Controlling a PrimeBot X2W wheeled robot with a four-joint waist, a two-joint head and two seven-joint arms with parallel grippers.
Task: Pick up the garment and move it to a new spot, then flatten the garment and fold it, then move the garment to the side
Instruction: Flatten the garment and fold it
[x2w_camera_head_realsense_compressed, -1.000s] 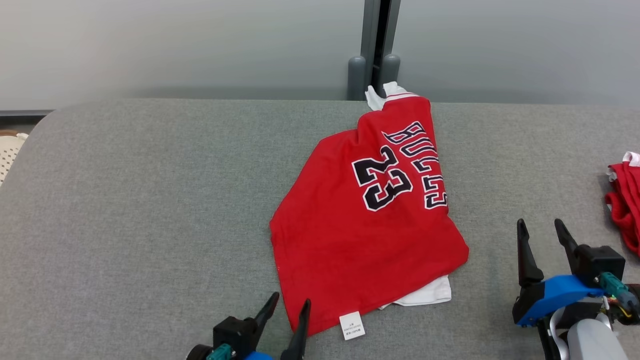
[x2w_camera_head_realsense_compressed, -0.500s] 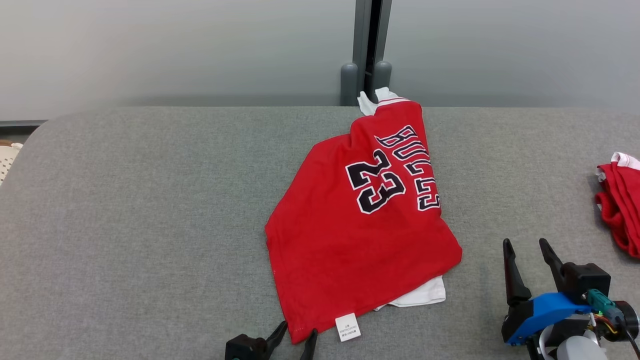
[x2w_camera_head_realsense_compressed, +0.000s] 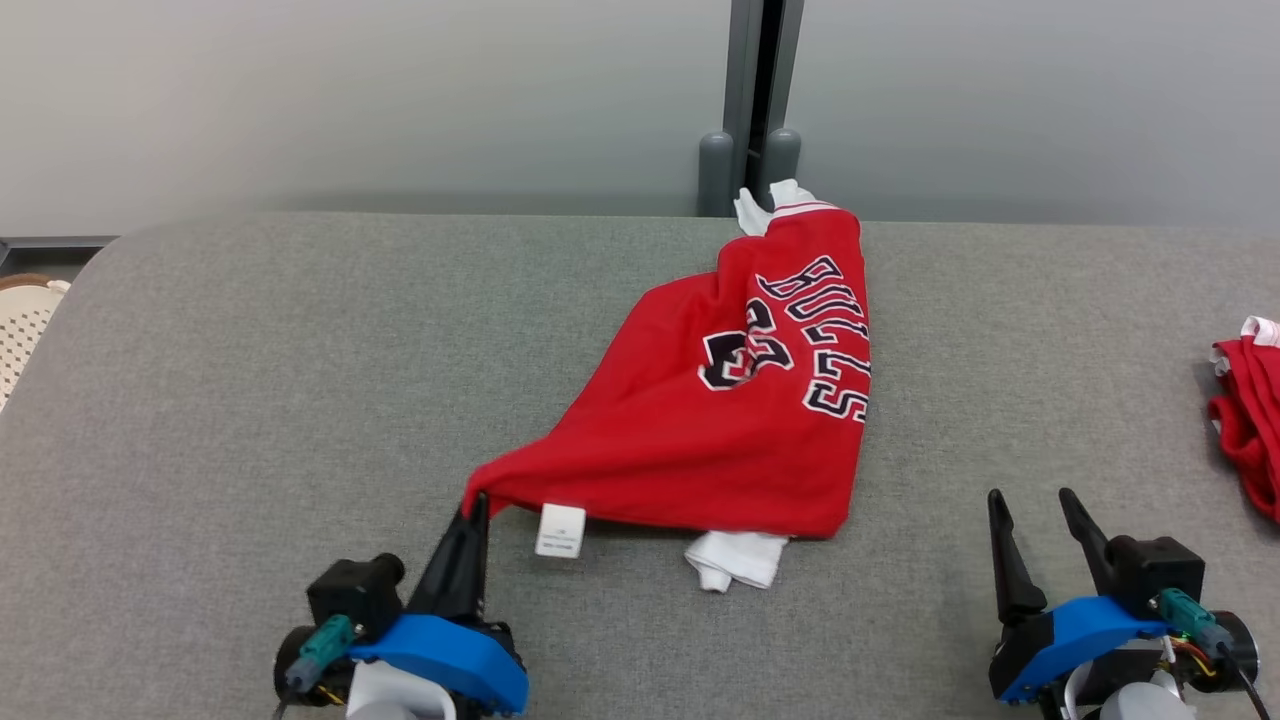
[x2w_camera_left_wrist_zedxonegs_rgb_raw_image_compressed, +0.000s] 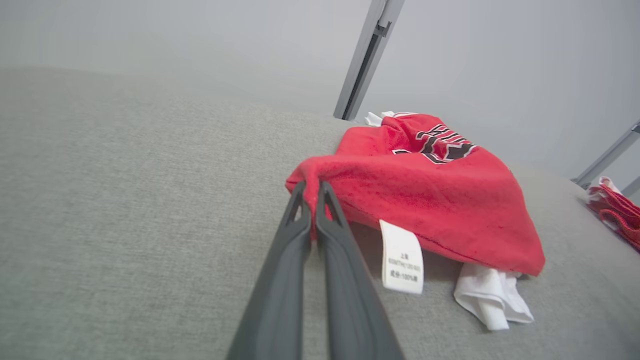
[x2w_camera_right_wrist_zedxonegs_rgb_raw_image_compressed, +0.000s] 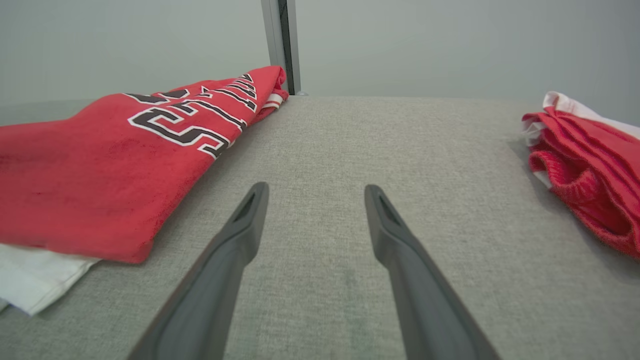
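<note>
left gripper (x2w_camera_head_realsense_compressed: 478, 503): pinching the near-left corner of the red jersey (x2w_camera_head_realsense_compressed: 700, 450)
red jersey: midway across the grey padded surface (x2w_camera_head_realsense_compressed: 250, 400), trailing far and right from that pinch
right gripper (x2w_camera_head_realsense_compressed: 1030, 497): fingers spread, well right of the jersey

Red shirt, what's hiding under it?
A white cloth pokes out from under the red shirt at its near edge. How far it reaches underneath is covered, and so is anything else there.

Left gripper (x2w_camera_head_realsense_compressed: 478, 503) clamped on near-left corner of garment (x2w_camera_head_realsense_compressed: 690, 450), fingers pressed together; right gripper (x2w_camera_head_realsense_compressed: 1030, 497) spread wide, holding nothing, low, right of garment, apart from it
</note>
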